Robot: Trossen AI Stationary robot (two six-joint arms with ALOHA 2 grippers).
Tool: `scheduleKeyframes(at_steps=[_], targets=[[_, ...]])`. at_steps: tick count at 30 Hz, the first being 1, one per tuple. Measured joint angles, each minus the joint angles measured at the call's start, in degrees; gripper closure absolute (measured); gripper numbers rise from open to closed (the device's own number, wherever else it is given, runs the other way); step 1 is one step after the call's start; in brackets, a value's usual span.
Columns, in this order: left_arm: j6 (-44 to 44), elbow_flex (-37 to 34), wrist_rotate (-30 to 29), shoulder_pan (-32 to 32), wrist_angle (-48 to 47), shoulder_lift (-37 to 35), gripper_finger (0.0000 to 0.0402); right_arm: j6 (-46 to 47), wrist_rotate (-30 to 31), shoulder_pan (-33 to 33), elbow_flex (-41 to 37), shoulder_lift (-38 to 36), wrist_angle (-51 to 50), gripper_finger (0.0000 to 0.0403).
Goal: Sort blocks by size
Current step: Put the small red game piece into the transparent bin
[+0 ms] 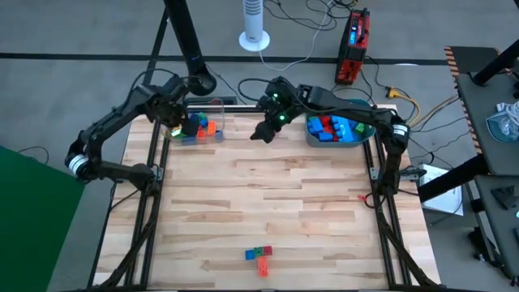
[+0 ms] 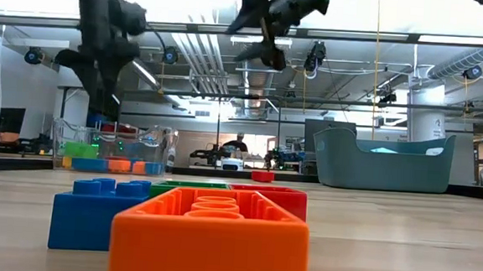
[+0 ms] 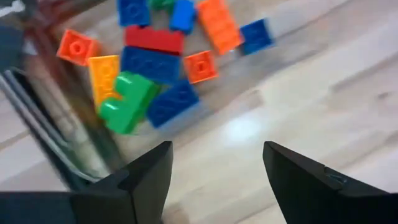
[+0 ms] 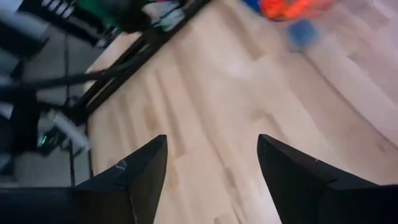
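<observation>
My left gripper (image 1: 188, 128) (image 3: 217, 155) hangs open over the clear box (image 1: 203, 130) at the far left, with nothing between its fingers. The box holds several small blocks (image 3: 155, 68) in blue, orange, red, green and yellow. My right gripper (image 1: 261, 132) (image 4: 212, 146) is open and empty above bare table, between the box and the teal tub (image 1: 369, 134). The tub holds red and blue blocks (image 1: 332, 128). Near the front edge lie a blue block (image 2: 94, 215), an orange block (image 2: 210, 239), a red block (image 2: 271, 196) and a green block (image 2: 180, 185).
The wooden table (image 1: 268, 195) is bare between the containers at the back and the block cluster (image 1: 259, 257) near the front edge. A metal frame (image 1: 154, 186) runs along both sides. Beyond the far edge stand a white fan (image 1: 254, 24) and a red device (image 1: 354, 45).
</observation>
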Motion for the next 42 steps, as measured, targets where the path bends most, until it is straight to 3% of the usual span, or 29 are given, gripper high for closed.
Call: scheduleKeyframes(at_steps=[5, 8, 11, 16, 20, 23, 25, 31, 42], targets=[[-7.20, -4.52, 0.26, -8.02, 3.61, -11.46, 0.0164, 8.81, 0.74, -3.08, 1.27, 4.08, -0.16, 0.0190], [-15.51, -8.06, 0.19, -14.90, 7.12, -18.81, 0.0164, 9.62, 0.76, -3.79, 3.46, 6.50, -0.16, 0.0205], [-23.39, -12.08, -0.03, -22.75, 14.81, -25.08, 0.0164, 9.65, 0.94, -4.38, 6.67, 9.13, -0.36, 0.0221], [-31.74, -18.93, -4.54, -35.93, 32.06, -30.61, 0.0164, 7.46, 8.39, -5.41, 15.07, 15.06, -9.39, 0.0250], [-34.26, -23.47, -7.70, -44.21, 44.46, -30.78, 0.0164, 4.17, 15.33, -5.53, 23.84, 20.59, -20.02, 0.0269], [-35.89, -25.44, -10.15, -48.29, 50.65, -29.39, 0.0164, 1.48, 24.51, -5.65, 29.91, 25.40, -28.18, 0.0274], [-36.61, -26.05, -10.62, -49.77, 52.05, -28.24, 0.0164, 0.42, 28.71, -6.51, 29.18, 27.02, -30.69, 0.0272], [-37.46, -24.83, -10.55, -50.72, 52.21, -24.72, 0.0164, -0.46, 29.19, -9.91, 28.23, 33.09, -37.55, 0.0234], [-33.23, -19.14, -10.42, -50.70, 52.13, -18.86, 0.0164, -3.05, 28.12, -10.21, 28.44, 35.46, -35.24, 0.0145]])
